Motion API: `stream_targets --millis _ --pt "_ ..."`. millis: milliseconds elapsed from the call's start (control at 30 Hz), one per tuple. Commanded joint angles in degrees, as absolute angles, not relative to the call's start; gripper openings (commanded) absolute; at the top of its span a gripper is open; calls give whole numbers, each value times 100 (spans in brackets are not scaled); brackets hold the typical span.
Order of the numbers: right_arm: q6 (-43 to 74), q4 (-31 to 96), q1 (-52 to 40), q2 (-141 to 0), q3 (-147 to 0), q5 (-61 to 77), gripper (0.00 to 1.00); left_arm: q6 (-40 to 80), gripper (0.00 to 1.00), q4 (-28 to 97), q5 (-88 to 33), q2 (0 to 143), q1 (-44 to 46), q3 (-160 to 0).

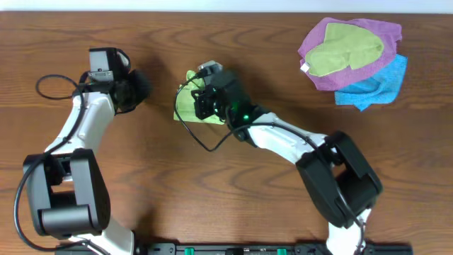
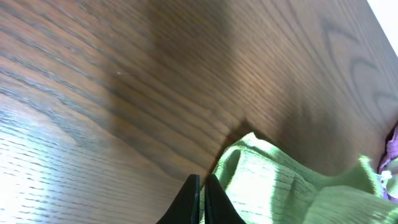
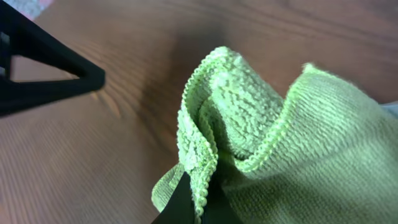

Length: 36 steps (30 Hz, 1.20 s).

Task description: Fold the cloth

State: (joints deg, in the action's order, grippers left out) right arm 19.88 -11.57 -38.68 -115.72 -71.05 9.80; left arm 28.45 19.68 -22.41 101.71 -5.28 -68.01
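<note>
From overhead, the right gripper point(image 1: 202, 101) is holding up an edge of the small lime-green terry cloth point(image 1: 185, 106). The rest lies bunched on the brown wood-grain table point(image 1: 233, 205), left of centre. It's well apart from the heap of purple cloth point(image 1: 322, 79), olive-green cloth point(image 1: 347, 49) and blue cloth point(image 1: 375, 88) at the far right. The left gripper point(image 1: 133, 92) hangs near the cloth, off it. In the left wrist view its fingers point(image 2: 189, 198) are pressed together on nothing, with a rumpled corner just beside them. In the right wrist view, the fingers are clamped on a stitched hem, and the looped pile curls up in a soft ridge above them. The fold looks barely begun. The smart play would be to carry that hem low and straight across to the opposite edge, with the left gripper pinning the far side so the limp cloth doesn't drag.
</note>
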Motion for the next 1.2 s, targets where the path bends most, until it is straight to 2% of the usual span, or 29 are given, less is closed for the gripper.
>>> stream_targets --millis 0,467,633,700,900,1167 --pt "1896 -1009 -3979 -11758 -7323 1098 1 2718 6 2025 -2165 9990 -633 -6855" --pt "1813 -792 -4204 -11977 -7323 1096 2 2722 6 2032 -2213 9983 -790 -6855" --pt "1815 -884 -4219 -11998 -7330 1100 24 2722 6 2032 -2213 9983 -790 -6855" --pt "1815 -902 -4219 -11998 -7349 1109 42 2722 6 2034 -2215 9983 -790 -6858" --pt "1813 -899 -4219 -11990 -7485 1295 54 2729 6 2034 -2255 9981 -790 -6886" --pt "1815 -875 -4119 -11990 -7712 1291 60 2742 6 2038 -2255 9926 -792 -6923"
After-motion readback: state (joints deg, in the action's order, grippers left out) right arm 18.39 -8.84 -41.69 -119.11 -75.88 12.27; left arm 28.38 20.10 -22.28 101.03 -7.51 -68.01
